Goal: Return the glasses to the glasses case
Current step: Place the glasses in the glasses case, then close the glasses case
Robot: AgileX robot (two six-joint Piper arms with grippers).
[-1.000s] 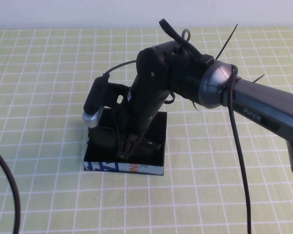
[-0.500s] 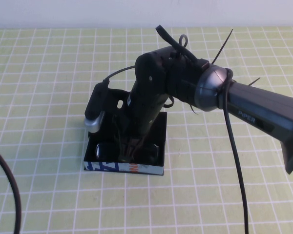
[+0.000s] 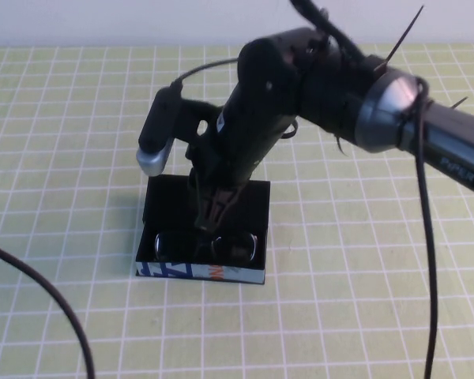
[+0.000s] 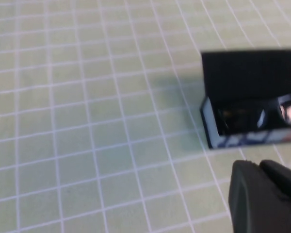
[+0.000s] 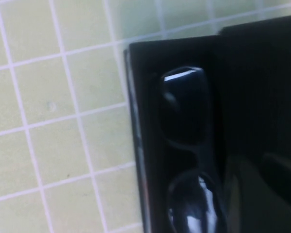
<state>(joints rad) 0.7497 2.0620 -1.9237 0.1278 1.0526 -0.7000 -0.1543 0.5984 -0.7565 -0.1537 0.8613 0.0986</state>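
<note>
Inside the open glasses case (image 3: 201, 237) the glasses (image 3: 209, 246) lie lengthwise along its printed front edge. Right gripper (image 3: 211, 223) hovers just above, jaws slightly apart, empty. Left gripper (image 4: 262, 194), seen only by its wrist camera, jaws unclear.

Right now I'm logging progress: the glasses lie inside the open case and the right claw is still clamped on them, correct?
Not quite. The glasses do lie inside the open case, but the high view shows the right claw above them, not clamped on. The left claw is held high, off to one side of the case.
</note>
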